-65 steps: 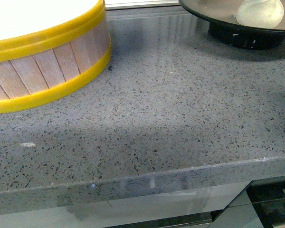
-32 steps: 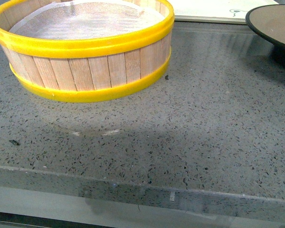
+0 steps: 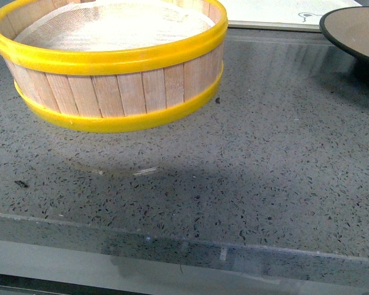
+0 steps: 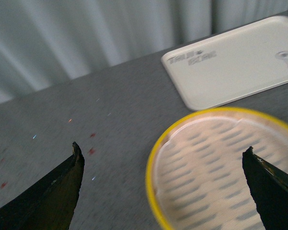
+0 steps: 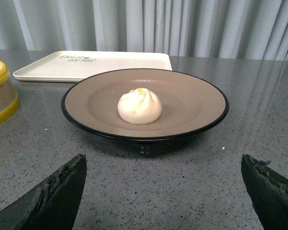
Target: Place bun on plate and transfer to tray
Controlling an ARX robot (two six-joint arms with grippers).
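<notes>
Bun on plate, tray beyond

The right claw (image 5: 163,155) is spread wide and low over the bench (image 3: 264,172), likely lined up to take the plate (image 5: 192,103). The bun (image 5: 139,106) sits at the plate's centre, with the tray (image 5: 110,62) just behind. The left claw (image 4: 162,146), also apart, hangs over the empty steamer basket (image 3: 120,92).

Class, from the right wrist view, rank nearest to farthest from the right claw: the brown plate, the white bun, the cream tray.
1. Round tan-brown black-rimmed plate: front rim faces the right claw.
2. Smooth cream-white bun: at the plate's centre.
3. Flat cream-white rectangular tray: behind the plate.
</notes>
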